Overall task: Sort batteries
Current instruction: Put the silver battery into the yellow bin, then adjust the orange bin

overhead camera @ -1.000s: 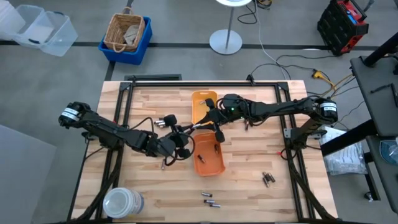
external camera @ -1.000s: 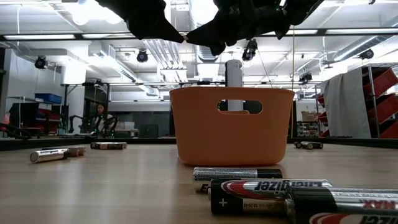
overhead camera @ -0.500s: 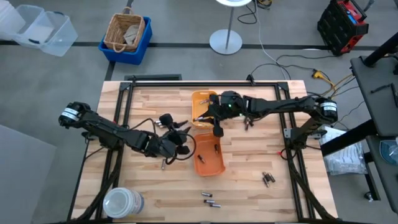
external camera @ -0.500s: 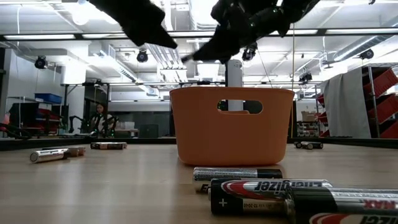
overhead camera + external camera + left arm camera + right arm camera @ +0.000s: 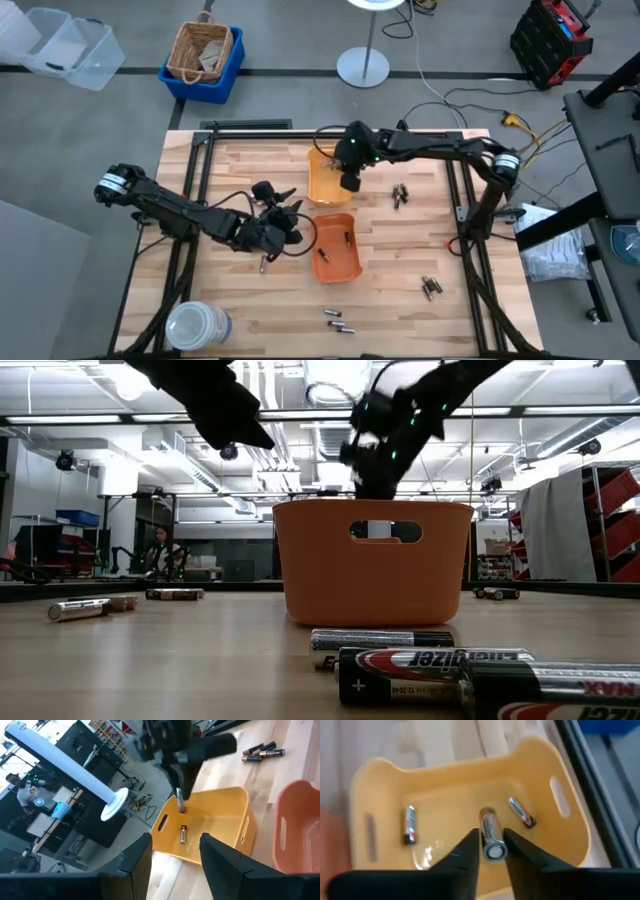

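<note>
The right gripper (image 5: 492,851) is clenched on one battery (image 5: 490,839), held end-down directly above the yellow tray (image 5: 322,185). Beneath the claw, two batteries already lie on the tray floor, one to each side. Just in front of that tray sits the orange tray (image 5: 335,247), and loose batteries (image 5: 400,194) remain on the table (image 5: 250,310) farther out. For a clean release, lower the battery inside the walls before parting the fingers. The left gripper (image 5: 283,208) waits open beside the orange tray.
</note>
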### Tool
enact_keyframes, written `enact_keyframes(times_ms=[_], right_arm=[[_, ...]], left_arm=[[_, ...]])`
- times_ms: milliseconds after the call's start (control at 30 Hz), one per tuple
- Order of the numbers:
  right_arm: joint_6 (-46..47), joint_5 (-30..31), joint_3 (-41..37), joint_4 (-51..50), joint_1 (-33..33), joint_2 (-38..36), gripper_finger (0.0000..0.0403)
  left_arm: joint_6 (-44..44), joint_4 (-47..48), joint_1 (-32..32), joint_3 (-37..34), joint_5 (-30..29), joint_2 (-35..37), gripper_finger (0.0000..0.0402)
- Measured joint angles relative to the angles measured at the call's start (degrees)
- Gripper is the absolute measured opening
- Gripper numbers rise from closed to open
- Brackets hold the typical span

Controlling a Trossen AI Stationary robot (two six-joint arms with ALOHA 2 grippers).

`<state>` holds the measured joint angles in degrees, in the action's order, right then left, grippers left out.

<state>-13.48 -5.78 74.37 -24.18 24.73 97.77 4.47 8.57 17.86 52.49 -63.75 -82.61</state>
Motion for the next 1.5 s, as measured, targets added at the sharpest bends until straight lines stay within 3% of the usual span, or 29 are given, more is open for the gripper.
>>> enact_keyframes(times_ms=[167, 300, 367, 467, 600, 733, 1000, 1500], right_arm=[[0.88, -0.13, 1.03, 0.45, 1.19, 2.71, 0.0153], [1.85, -0.15, 1.03, -0.19, 1.12, 1.77, 0.0168], [2.74, -0.24, 1.09, -1.57, 1.03, -0.14, 0.0164], [3.87, -0.23, 0.98, -5.38, 0.39, -3.62, 0.0150], [5.09, -0.29, 0.50, -10.56, -1.77, -8.37, 0.0126], [5.56, -0.42, -0.72, -12.96, -5.14, -11.61, 0.0102], [7.04, -0.39, -4.28, -12.91, -10.38, -14.31, 0.0065], [9.17, -0.15, -8.22, -12.32, -10.84, -14.85, 0.0049]], left_arm=[[0.12, 0.96, -0.25, 0.00, 0.02, 0.00, 0.0146], [0.74, 1.10, -0.36, 0.00, 0.36, 0.00, 0.0146], [1.31, 1.08, -0.36, 0.00, 3.51, 0.02, 0.0146], [2.96, 1.23, -0.40, 0.00, 13.69, 0.04, 0.0146], [3.60, 2.11, -2.38, 0.00, 37.52, -0.31, 0.0129], [3.56, 2.03, -5.46, -0.06, 47.90, -2.91, 0.0089], [3.42, 3.99, -10.78, -0.13, 48.84, -6.39, 0.0005], [4.26, 2.97, -14.79, 0.11, 50.96, -8.79, 0.0001]])
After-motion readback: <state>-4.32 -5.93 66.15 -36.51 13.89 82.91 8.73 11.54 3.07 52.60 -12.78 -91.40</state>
